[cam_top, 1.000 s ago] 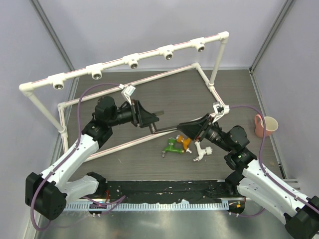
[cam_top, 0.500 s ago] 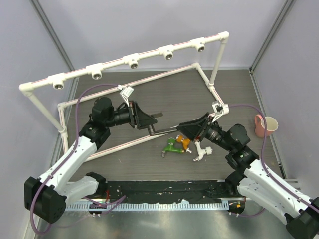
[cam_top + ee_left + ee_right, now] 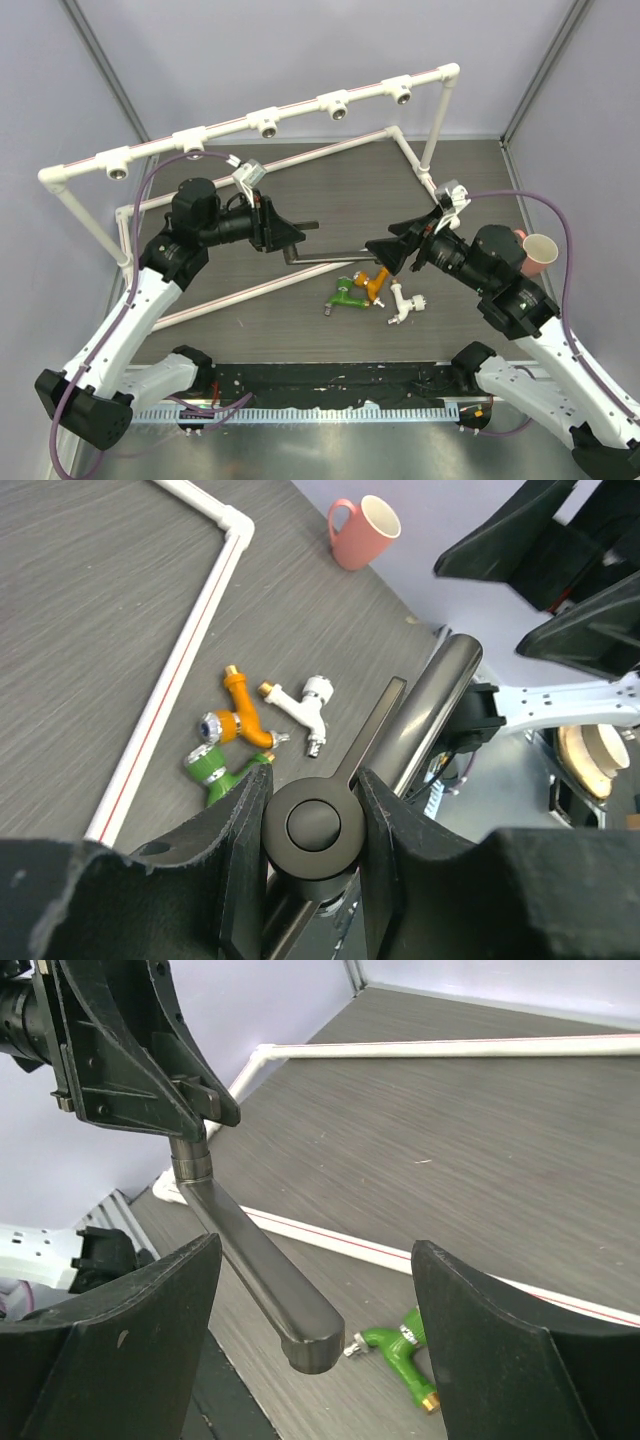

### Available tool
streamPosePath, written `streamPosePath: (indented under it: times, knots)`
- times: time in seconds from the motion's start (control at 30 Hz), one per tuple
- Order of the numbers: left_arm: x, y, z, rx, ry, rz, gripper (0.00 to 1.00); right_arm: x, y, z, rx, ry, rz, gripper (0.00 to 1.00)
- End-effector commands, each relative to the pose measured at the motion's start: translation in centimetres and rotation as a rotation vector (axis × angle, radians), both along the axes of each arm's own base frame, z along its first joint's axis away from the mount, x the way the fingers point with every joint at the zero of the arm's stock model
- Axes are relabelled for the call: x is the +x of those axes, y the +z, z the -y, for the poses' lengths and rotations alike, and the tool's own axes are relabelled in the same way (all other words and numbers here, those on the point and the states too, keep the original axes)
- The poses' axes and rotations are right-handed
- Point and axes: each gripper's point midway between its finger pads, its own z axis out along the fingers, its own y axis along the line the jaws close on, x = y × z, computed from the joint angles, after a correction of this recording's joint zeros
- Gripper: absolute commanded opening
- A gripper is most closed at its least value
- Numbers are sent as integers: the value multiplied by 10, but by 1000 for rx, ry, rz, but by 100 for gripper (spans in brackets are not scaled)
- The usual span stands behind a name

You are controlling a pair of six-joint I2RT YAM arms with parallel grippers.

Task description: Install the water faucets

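Observation:
The black faucet (image 3: pixel 330 255) hangs above the table, its long tube pointing right. My left gripper (image 3: pixel 296 236) is shut on its round head (image 3: pixel 312 825), one finger on each side. My right gripper (image 3: pixel 388 250) stands open at the tube's free end (image 3: pixel 312 1338); the end sits between the wide-apart fingers and touches neither. On the table below lie the green faucet (image 3: pixel 345 295), the orange faucet (image 3: pixel 376 283) and the white faucet (image 3: pixel 405 303), close together. They also show in the left wrist view: green faucet (image 3: pixel 215 770), orange faucet (image 3: pixel 240 720), white faucet (image 3: pixel 300 702).
The white pipe frame (image 3: pixel 270 120) with several tee sockets spans the back, and its base pipes (image 3: pixel 330 150) run across the table. A pink mug (image 3: pixel 535 252) stands at the right edge, behind my right arm.
My right gripper has opened, let go of the tube's end and drawn back to the right. My left gripper has lifted the black faucet slightly up and left.

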Motion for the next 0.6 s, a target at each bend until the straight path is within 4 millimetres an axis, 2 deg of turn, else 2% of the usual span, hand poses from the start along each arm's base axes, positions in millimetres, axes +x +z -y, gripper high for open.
streamPosePath:
  times: [0.0, 0.13, 0.17, 0.2, 0.27, 0.3, 0.37, 0.4, 0.57]
  knots:
    - [0, 14, -8, 44, 10, 92, 0, 3, 13, 5, -178, 30, 78, 83]
    - [1, 6, -10, 61, 19, 82, 0, -4, 15, -21, -220, 203, 59, 83]
    - [1, 5, -10, 65, 22, 82, 0, -12, 21, -30, -207, 282, 58, 83]
    - [1, 3, -11, 70, 23, 78, 0, -8, 12, -39, -219, 318, 23, 83]
    - [2, 0, -11, 77, 27, 79, 0, -14, 14, -50, -206, 402, 11, 83]
    - [2, -3, -12, 82, 29, 73, 0, -13, 6, -60, -217, 434, -17, 83]
    - [3, -5, -13, 88, 35, 74, 0, -13, 2, -70, -236, 465, -15, 83]
    - [3, -7, -13, 92, 36, 71, 0, -19, -2, -79, -253, 494, -16, 83]
    - [3, -11, -14, 97, 37, 70, 0, -19, -44, -110, -384, 571, -69, 82]
